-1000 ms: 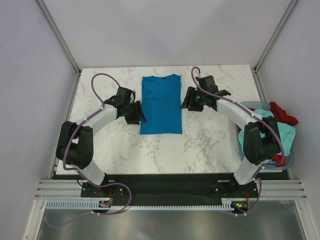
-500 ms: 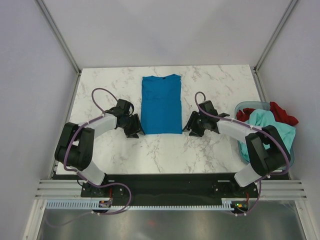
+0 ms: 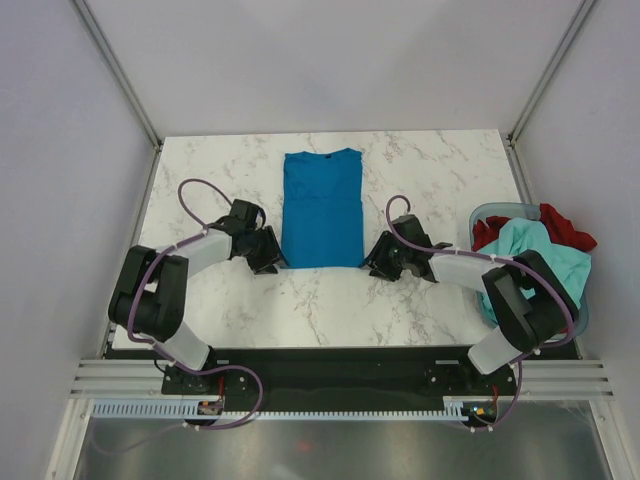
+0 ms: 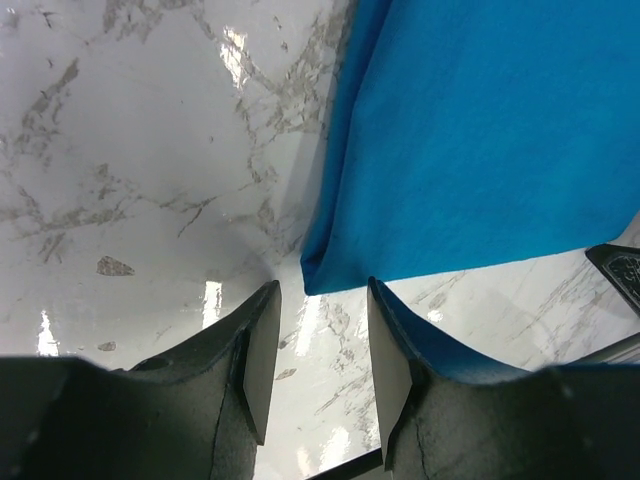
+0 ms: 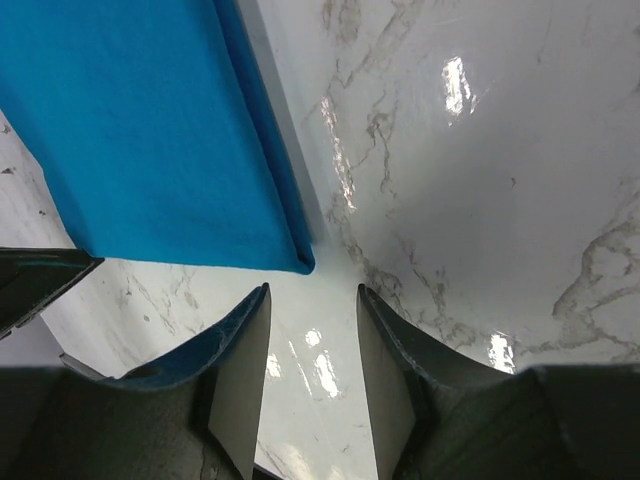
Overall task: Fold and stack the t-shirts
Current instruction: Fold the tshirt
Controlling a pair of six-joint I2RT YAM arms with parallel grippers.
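Observation:
The vivid blue t-shirt [image 3: 322,208] lies on the marble table, folded lengthwise into a long strip, collar at the far end. My left gripper [image 3: 276,260] is open and empty, low at the shirt's near-left corner [image 4: 312,272]. My right gripper [image 3: 368,262] is open and empty, low at the near-right corner [image 5: 302,262]. In both wrist views the corner lies just ahead of the fingertips, not between them. The pale mint-teal t-shirt [image 3: 535,255] and the red t-shirt [image 3: 562,226] are heaped in the basket at the right.
The translucent grey-blue basket [image 3: 484,216] stands at the table's right edge, close to my right arm. Bare marble [image 3: 440,170] shows on both sides of the blue shirt. Metal frame posts stand at the far corners.
Both grippers have come back toward the near edge along the shirt's sides. They have gone from its middle to its two near corners. The shirt has not moved.

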